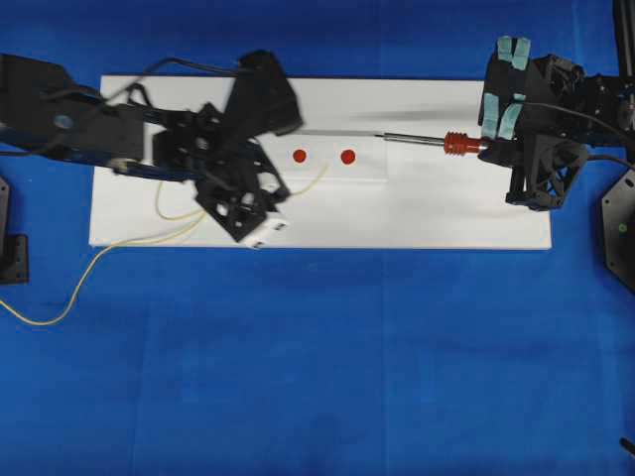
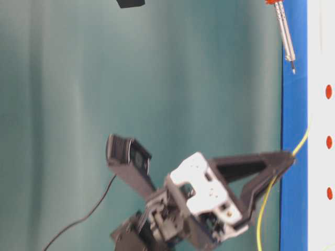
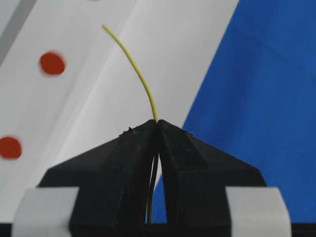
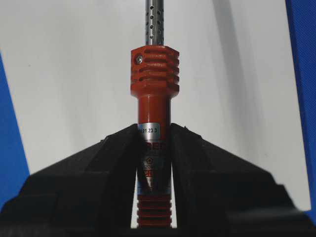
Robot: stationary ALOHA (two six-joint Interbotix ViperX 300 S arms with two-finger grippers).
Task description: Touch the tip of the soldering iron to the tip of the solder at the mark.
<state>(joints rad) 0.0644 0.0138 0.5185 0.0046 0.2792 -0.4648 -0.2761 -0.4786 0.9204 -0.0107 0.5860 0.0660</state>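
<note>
Illumination is bright and even throughout. The left arm (image 1: 198, 159) shows motion blur in the overhead view. The table-level view is soft overall. In the left wrist view, the red marks (image 3: 52, 63) are blurred. Shadows on the white board (image 1: 446, 208) are faint.

A blue table (image 1: 317, 377) carries a white board (image 1: 446, 213); yellow solder (image 1: 60, 312) trails across both.

soldering iron (image 4: 154, 74): ribbed red plastic, perforated metal shaft.
</note>
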